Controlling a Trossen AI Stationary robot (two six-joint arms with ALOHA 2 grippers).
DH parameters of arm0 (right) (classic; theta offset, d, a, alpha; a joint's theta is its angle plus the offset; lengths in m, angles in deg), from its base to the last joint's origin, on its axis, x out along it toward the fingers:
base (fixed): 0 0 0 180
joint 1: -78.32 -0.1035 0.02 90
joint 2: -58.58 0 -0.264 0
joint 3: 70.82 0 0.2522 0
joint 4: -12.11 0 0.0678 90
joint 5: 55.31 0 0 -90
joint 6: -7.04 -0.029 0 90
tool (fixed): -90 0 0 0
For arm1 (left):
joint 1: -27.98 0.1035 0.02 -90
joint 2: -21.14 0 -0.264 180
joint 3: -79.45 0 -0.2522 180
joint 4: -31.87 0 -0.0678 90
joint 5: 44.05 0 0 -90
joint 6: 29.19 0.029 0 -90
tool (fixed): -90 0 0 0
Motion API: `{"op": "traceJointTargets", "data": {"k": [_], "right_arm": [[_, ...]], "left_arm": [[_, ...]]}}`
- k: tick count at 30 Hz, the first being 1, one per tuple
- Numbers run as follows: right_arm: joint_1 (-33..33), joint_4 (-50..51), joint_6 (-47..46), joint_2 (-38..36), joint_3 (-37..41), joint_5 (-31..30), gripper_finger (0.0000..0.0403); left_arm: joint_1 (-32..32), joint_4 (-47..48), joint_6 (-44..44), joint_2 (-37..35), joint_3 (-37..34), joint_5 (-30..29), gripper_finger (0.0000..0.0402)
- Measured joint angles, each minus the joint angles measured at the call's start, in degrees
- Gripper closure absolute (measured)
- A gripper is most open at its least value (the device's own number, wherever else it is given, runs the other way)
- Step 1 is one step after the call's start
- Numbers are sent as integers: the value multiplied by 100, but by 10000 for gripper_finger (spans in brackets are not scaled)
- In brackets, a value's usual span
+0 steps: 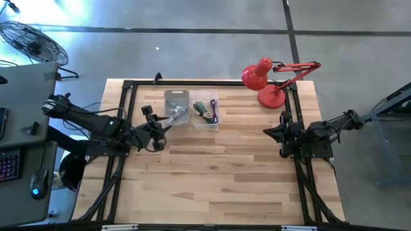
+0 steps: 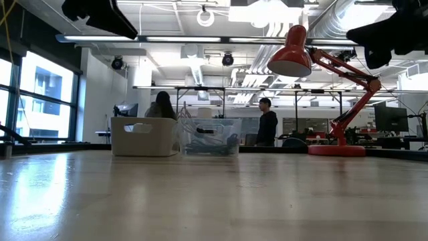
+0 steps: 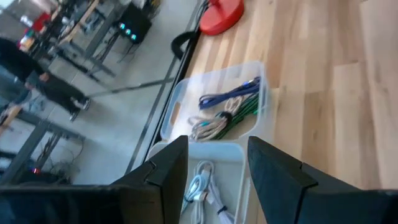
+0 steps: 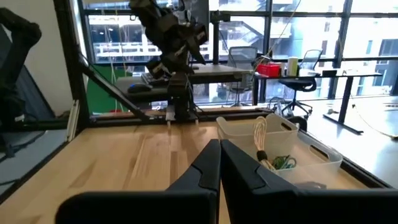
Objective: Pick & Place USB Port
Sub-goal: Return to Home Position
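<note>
Neither gripper is carrying anything, because the cables are already lying sorted. The white charger cables [image 3: 202, 183] are coiling in the grey bin [image 1: 176, 97]. The purple patterned cable [image 3: 229, 93] is resting next to a green and beige bundle in the translucent white bin [image 1: 205, 96] beside it.

The left gripper [image 3: 216, 149] is hovering over the near rim of the grey bin, fingers spread apart and empty. The white bin is sitting just beyond it, and the red desk lamp [image 1: 263, 80] farther ahead. The left arm is reaching high across the wooden table [image 1: 225, 179], elbow bent and wrist tilting down toward the bins, so it looks not yet folded home.

The right gripper [image 1: 280, 133] is sitting well apart from both bins. Its fingers are pressing together on nothing. Its arm is tucking compactly over its base, pointing level across the table toward the left arm.

No cable is lying on the bare wood, so the sorting looks finished. Folding the left arm back seems the only thing left.
</note>
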State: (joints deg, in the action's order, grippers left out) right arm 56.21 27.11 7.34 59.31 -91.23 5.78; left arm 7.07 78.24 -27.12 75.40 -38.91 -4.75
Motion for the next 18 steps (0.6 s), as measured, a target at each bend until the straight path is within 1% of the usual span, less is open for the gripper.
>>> {"op": "traceJointTargets", "data": {"k": [4,8,12,14,18], "right_arm": [[77,-97,-8,-2,114,63,403],[417,-172,-20,-2,227,385,403],[925,-316,-26,-2,393,873,403],[1247,-543,-28,-2,552,1110,403],[1961,-616,-129,39,609,1990,403]], "left_arm": [[-326,-142,70,2,0,-133,240],[-633,-170,67,2,0,-312,240],[-849,-195,-2,2,0,-542,240],[-912,-214,-38,2,0,-634,240],[-919,-266,-86,14,0,-664,240]]}}
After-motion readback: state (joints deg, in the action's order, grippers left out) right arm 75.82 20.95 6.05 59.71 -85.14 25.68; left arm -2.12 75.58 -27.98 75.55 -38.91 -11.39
